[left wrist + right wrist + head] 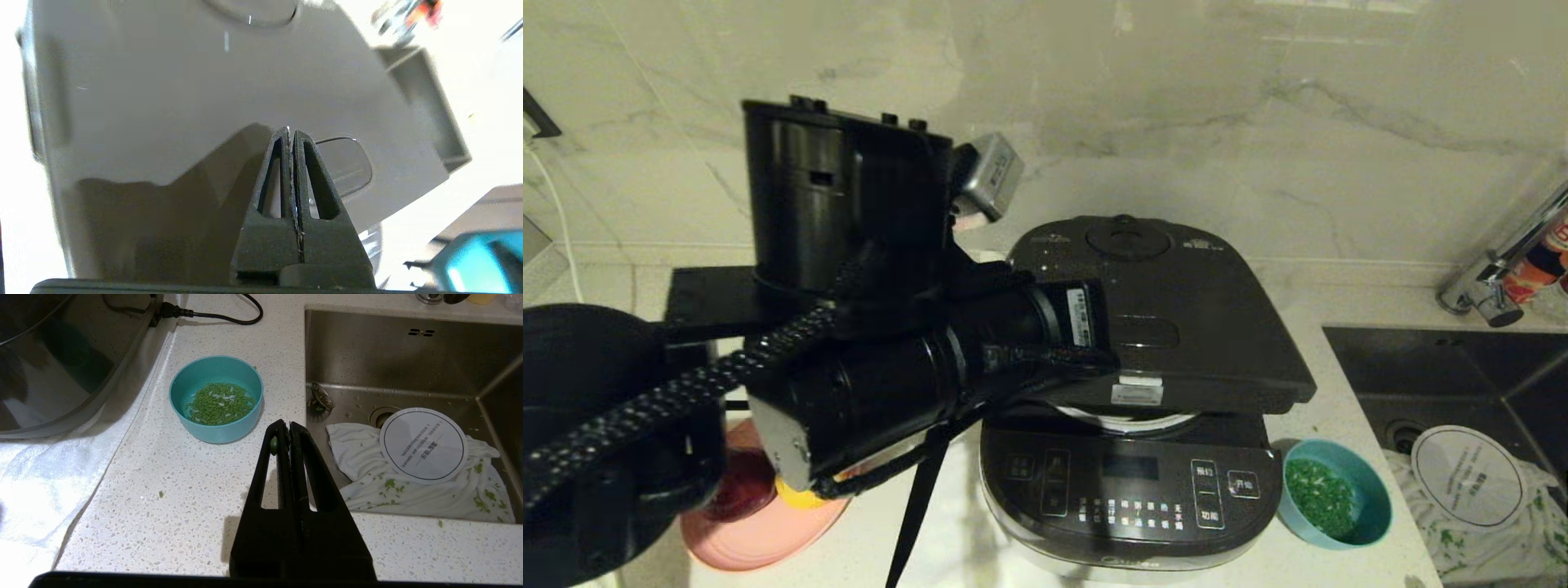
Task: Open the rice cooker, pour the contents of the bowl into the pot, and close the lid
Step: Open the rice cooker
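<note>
The dark grey rice cooker (1127, 490) stands mid-counter. Its lid (1176, 327) is tilted up slightly at the front, and a strip of the white pot (1131, 421) shows beneath it. My left gripper (290, 132) is shut and empty, its tips at the lid's top (163, 102) beside the oval release button (347, 163); in the head view my own wrist hides it. The teal bowl (1335, 502) (216, 398) sits right of the cooker, holding the green contents (220, 403). My right gripper (289, 425) hangs shut above the counter, short of the bowl.
A steel sink (1445, 384) lies right of the bowl, holding a white cloth (429, 494) and a round white disc (1466, 474). A faucet (1494, 278) stands behind it. A pink plate (760, 523) sits left of the cooker. The power cord (212, 314) runs behind the bowl.
</note>
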You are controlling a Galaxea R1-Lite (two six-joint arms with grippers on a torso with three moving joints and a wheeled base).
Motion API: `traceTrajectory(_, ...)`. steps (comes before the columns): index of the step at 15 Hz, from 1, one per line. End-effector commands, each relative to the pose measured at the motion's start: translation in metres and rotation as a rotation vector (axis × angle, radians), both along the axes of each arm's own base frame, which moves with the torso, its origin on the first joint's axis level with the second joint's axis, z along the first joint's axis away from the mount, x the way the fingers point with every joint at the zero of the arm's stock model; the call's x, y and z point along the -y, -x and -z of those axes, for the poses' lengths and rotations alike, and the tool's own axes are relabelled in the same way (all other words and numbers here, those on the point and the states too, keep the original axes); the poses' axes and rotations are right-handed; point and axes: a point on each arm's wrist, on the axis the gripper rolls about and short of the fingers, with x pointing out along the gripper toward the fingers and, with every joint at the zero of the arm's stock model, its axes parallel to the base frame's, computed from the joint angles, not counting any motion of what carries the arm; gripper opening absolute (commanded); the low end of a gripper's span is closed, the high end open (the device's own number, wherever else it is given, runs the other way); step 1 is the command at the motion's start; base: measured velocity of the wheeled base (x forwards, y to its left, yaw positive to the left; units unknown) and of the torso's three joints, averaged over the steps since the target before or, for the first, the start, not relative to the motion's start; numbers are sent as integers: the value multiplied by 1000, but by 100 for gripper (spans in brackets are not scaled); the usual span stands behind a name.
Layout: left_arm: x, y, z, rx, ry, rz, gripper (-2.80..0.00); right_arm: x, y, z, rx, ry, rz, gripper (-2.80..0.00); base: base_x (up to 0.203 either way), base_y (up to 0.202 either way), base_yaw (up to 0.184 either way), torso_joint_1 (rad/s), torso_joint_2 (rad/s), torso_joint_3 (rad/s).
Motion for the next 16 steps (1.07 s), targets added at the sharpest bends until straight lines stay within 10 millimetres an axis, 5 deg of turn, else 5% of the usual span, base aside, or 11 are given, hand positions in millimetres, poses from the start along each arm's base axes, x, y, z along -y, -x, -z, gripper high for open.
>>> traceTrajectory(1,-14,10,-28,64,79,-8,-280,0,0,0,0,0,-1,-280,0,0,0,0,0,0)
traceTrajectory(9,-67,43,-102,270,169,-125,-280,0,0,0,0,0,-1,-280,0,0,0,0,0,0)
traceTrajectory(12,-83,58,-82,172,51,-28,-280,0,0,0,0,0,-1,-280,0,0,0,0,0,0)
traceTrajectory(16,-64,45,-43,59,-67,39,-280,0,0,0,0,0,-1,-280,0,0,0,0,0,0)
